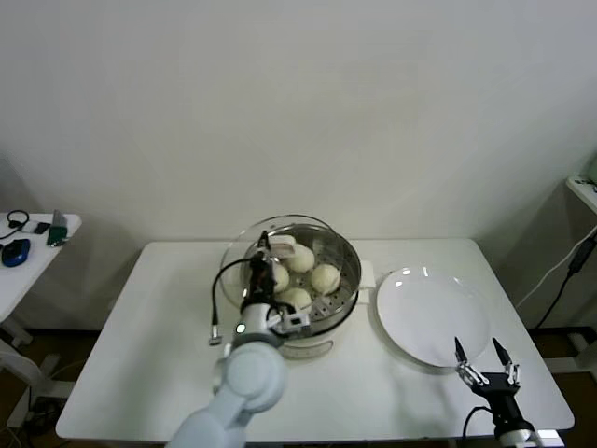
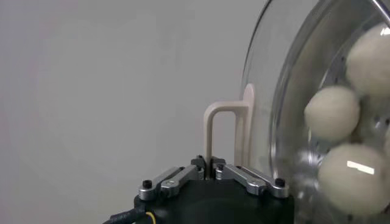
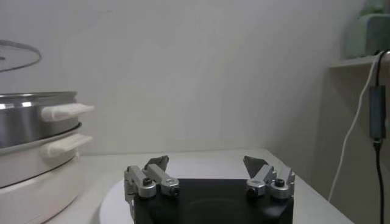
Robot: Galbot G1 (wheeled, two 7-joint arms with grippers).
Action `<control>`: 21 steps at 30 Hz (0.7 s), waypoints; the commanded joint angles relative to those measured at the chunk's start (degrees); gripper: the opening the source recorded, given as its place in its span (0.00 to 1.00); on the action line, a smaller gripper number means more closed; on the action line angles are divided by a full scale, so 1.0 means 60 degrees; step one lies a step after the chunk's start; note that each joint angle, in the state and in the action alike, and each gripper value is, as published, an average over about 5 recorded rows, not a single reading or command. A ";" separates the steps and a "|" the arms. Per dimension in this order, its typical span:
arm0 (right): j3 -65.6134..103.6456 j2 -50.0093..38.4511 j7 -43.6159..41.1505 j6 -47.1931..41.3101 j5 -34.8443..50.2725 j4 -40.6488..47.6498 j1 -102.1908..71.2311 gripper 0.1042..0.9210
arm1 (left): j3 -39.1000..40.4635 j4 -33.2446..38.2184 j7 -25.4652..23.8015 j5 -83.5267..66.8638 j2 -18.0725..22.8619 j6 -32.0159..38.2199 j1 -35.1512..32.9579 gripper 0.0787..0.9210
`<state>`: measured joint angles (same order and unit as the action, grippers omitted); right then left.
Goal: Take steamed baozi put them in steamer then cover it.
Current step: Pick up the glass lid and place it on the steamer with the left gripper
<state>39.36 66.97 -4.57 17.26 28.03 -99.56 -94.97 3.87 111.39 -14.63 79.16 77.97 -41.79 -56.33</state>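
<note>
the left gripper (image 2: 210, 163) pinches the lid (image 1: 280, 245) by its handle (image 2: 222, 131) over the steamer (image 1: 347, 280), the right gripper (image 1: 485, 359) is spread wide beside the plate (image 1: 424, 308).

The left arm reaches forward from the lower middle of the head view, its rounded pale grey-white forearm rising to a black wrist wrapped by a looping black cable. The left tool (image 1: 264, 245) stands beyond it, its jaws pinched together on the cream-white bar handle (image 2: 220, 125), as the left wrist view shows. The right arm is parked low at the near right corner, its black right tool (image 1: 484, 359) pointing forward with silver-linked fingers (image 3: 159, 170) spread wide, gripping nothing.
</note>
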 commanded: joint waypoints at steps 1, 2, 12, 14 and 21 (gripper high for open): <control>0.0019 -0.0104 -0.0016 0.0122 0.0162 0.0108 0.0052 0.88 | 0.1092 -0.1724 -0.0038 0.1680 0.2075 -0.0229 0.0521 0.08; 0.0023 -0.0115 -0.0015 0.0143 0.0192 0.0118 0.0045 0.88 | 0.1071 -0.1811 -0.0011 0.1714 0.2076 -0.0210 0.0519 0.08; 0.0053 -0.0262 -0.0001 0.0354 0.0423 0.0295 -0.0059 0.88 | 0.0777 -0.2273 0.0275 0.1822 0.1792 0.0004 0.0439 0.08; 0.0055 -0.0233 -0.0002 0.0359 0.0417 0.0297 -0.0054 0.88 | 0.0719 -0.2309 0.0284 0.1861 0.1730 0.0009 0.0416 0.08; 0.0046 -0.0136 -0.0014 0.0387 0.0383 0.0298 -0.0057 0.88 | 0.0554 -0.2374 0.0337 0.1848 0.1538 0.0027 0.0391 0.08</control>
<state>39.71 66.16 -4.57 19.26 30.03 -98.01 -95.20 7.07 99.24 -12.99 88.85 86.39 -41.60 -54.43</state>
